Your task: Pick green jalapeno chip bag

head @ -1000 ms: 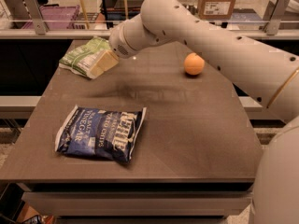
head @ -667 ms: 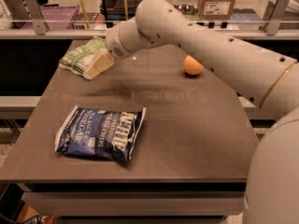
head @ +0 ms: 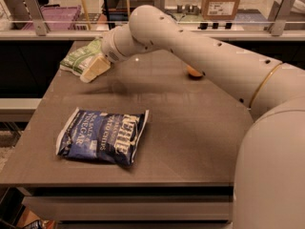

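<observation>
The green chip bag (head: 76, 59) lies well beyond the blue chip bag (head: 102, 135), to the far left. The gripper (head: 95, 68) is at its right edge and seems to touch it. If pushed rather than pinched, the crinkly bag could slide off the table (head: 190, 128). Whether the gripper is clenched or released, I cannot tell.

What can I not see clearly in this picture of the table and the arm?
- Green jalapeno chip bag, camera view: its right part is hidden behind the end effector, at the far left corner of the table. Whether the two touch cannot be told.
- Orange round thing, camera view: mostly hidden under the arm, so its kind is unclear.
- Arm, camera view: its base is cut off by the right edge.
</observation>
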Motion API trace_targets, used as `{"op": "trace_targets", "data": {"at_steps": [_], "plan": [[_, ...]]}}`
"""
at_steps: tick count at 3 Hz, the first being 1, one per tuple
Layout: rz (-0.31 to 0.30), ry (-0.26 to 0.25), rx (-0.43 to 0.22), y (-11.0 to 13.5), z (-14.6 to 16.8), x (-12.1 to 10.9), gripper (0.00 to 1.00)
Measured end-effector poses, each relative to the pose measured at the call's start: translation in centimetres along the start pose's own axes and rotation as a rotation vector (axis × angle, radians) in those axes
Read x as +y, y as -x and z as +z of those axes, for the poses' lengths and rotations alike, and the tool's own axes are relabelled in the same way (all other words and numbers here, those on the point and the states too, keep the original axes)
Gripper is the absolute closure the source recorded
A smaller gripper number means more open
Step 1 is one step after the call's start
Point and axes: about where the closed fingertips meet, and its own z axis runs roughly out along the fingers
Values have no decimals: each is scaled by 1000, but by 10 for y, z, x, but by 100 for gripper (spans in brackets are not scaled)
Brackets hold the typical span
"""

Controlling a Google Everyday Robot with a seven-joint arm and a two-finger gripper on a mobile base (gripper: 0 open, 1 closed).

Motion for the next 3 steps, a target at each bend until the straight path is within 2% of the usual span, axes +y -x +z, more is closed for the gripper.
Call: {"op": "trace_targets", "data": {"at_steps": [1,3], "plan": [[5,-29,24,-2,-3,-2,0],[20,-63,54,-29,6,-24,0]]}}
